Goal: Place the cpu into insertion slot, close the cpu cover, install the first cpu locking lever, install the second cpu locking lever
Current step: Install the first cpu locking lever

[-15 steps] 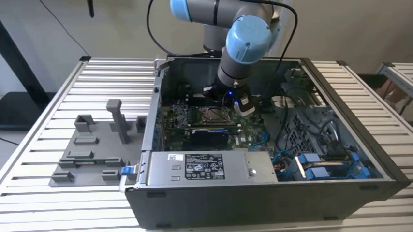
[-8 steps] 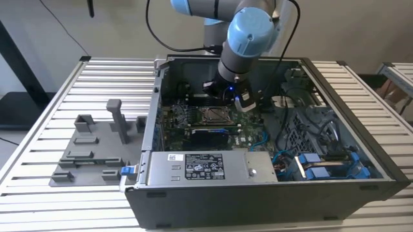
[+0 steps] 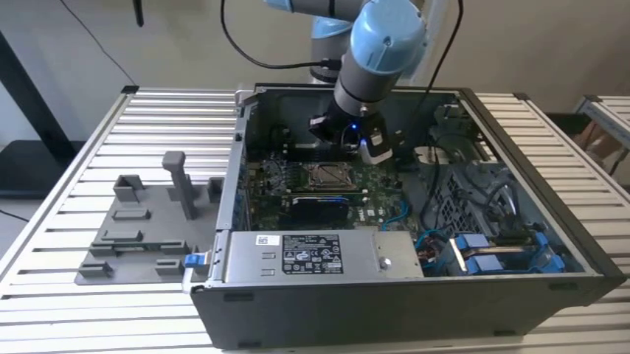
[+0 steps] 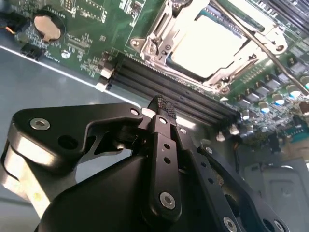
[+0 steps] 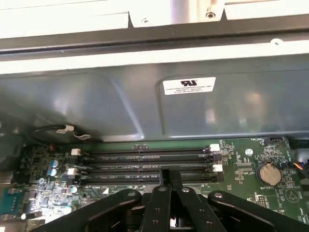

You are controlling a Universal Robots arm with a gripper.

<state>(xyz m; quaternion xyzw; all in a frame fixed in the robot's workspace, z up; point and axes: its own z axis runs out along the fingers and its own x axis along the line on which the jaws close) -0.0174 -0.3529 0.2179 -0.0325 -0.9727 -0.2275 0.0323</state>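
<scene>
My claw (image 4: 161,107) pressed together, empty, over RAM slots (image 5: 145,164) beside socket. Cpu (image 4: 207,46) seated, cpu cover (image 4: 159,34) down — I'd hook lever (image 4: 251,36) w/ tip, press slow.

Robotics lab test bench for computer assembly.
An open grey metal desktop computer case (image 3: 414,295) lies on a white slatted metal tabletop (image 3: 147,125), beside a grey moulded fixture tray (image 3: 138,236). A light-blue jointed robot arm (image 3: 379,51) reaches in over the green motherboard (image 3: 295,177), against a plain wall.
</scene>
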